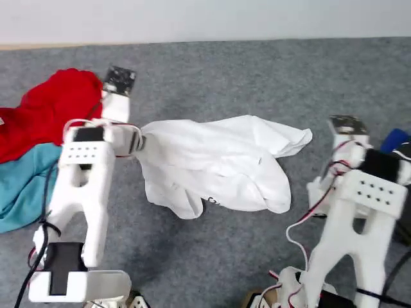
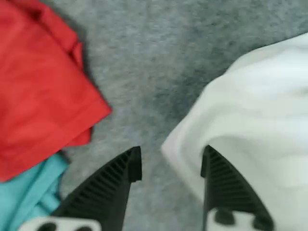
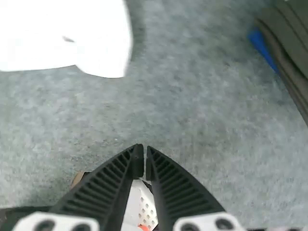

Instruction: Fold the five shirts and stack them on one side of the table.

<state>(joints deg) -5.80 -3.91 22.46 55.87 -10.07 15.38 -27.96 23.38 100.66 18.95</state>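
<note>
From the high view, I see the white shirt point(image 1: 218, 163) lying crumpled in the middle of the grey table point(image 1: 212, 70). My left gripper point(image 1: 136, 142) is right at its left edge. The red shirt point(image 1: 48, 112) is bunched at the far left, and the teal shirt point(image 1: 22, 183) lies just beside it, nearer the arm's base. The right arm point(image 1: 359, 192) stands to the right of the white shirt. A bit of blue cloth point(image 1: 395, 138) and some dark cloth point(image 1: 404, 153) peek in at the right edge.

In the left wrist view, the fingers point(image 2: 120, 173) are wide apart. The white shirt's edge lies between them, and one finger sits over the shirt – they are not squeezing it. The red and teal shirts are off to one side, apart from the gripper.

In the right wrist view, my right gripper point(image 3: 144, 147) has its fingers pressed together with nothing in them. It hangs over bare table, and a corner of the white shirt lies well apart from it.
</note>
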